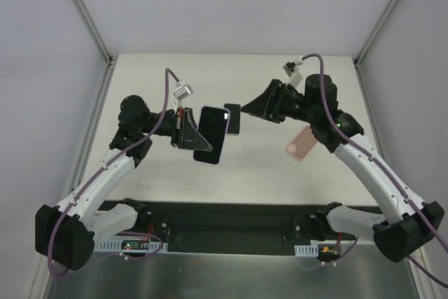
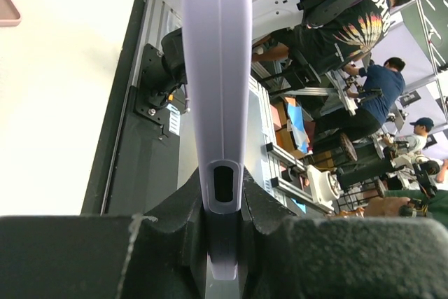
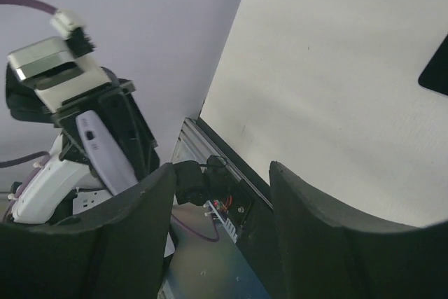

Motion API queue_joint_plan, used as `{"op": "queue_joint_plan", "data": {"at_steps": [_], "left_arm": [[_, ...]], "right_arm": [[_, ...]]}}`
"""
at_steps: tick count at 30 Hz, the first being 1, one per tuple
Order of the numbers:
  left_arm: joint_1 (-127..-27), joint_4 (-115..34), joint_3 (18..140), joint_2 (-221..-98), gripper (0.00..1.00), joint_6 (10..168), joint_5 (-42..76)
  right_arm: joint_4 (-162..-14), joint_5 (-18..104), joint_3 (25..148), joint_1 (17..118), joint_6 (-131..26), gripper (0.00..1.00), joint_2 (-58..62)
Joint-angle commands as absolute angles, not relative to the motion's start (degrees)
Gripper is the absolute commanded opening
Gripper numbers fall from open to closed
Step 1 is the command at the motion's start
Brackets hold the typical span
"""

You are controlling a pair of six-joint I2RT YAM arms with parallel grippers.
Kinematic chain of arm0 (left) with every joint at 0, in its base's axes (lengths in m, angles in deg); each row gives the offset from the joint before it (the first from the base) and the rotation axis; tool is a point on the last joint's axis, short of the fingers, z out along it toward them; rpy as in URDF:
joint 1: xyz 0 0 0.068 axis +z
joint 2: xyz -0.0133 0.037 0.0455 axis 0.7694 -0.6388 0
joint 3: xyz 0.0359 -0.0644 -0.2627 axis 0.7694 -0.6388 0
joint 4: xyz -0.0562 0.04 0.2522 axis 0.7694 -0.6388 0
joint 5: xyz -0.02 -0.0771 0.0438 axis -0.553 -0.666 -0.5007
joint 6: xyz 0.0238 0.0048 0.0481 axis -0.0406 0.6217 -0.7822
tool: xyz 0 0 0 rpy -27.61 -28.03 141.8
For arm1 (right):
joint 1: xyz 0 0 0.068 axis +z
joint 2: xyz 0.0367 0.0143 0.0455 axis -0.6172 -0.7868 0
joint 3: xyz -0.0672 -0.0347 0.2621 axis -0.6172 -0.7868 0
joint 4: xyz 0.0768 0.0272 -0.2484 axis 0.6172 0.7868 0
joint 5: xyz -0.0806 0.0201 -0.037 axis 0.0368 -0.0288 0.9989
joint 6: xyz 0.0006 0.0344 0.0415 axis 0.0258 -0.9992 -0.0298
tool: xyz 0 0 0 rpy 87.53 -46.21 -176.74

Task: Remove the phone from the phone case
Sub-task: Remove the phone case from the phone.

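Observation:
My left gripper (image 1: 187, 131) (image 2: 224, 204) is shut on one end of a lavender phone case (image 1: 210, 134) (image 2: 217, 68) and holds it off the table. A glossy black face, which looks like the phone (image 1: 211, 131), fills the case in the top view. The left wrist view shows the case edge-on, with a dark port slot just above the jaws. My right gripper (image 1: 246, 108) (image 3: 220, 194) hangs open and empty a short way right of the case, pointing at it. The right wrist view shows the case (image 3: 105, 152) in the left gripper at the far left.
A flat black rectangle (image 1: 233, 118) (image 3: 437, 68) lies on the white table (image 1: 266, 166) between the two grippers. A pink case (image 1: 302, 143) (image 2: 5, 12) lies under the right arm. Grey walls close in the sides and back, and a black rail runs along the near edge.

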State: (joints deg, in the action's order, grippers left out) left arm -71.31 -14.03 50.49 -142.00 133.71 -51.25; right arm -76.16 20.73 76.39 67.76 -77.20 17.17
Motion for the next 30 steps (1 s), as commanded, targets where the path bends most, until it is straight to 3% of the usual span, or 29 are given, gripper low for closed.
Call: {"op": "queue_joint_plan", "data": {"at_steps": [1, 16, 24, 30], "left_arm": [[-71.5, -8.0, 51.3, -142.6, 0.00, 130.2, -54.7], [-71.6, -7.5, 51.9, -143.8, 0.00, 128.6, -56.2], [-71.6, -7.4, 52.2, -143.7, 0.00, 128.7, -56.5], [-71.6, -7.4, 52.1, -143.5, 0.00, 128.7, -56.6]], "right_arm": [[-75.6, 20.7, 81.7, 69.6, -74.5, 0.60, 20.1], [-70.6, 23.7, 86.7, 75.2, -67.9, 0.60, 17.4], [-80.8, 15.9, 83.2, 74.9, -74.2, 0.59, 16.4], [-80.7, 18.3, 82.4, 74.9, -74.8, 0.56, 15.8]]}}
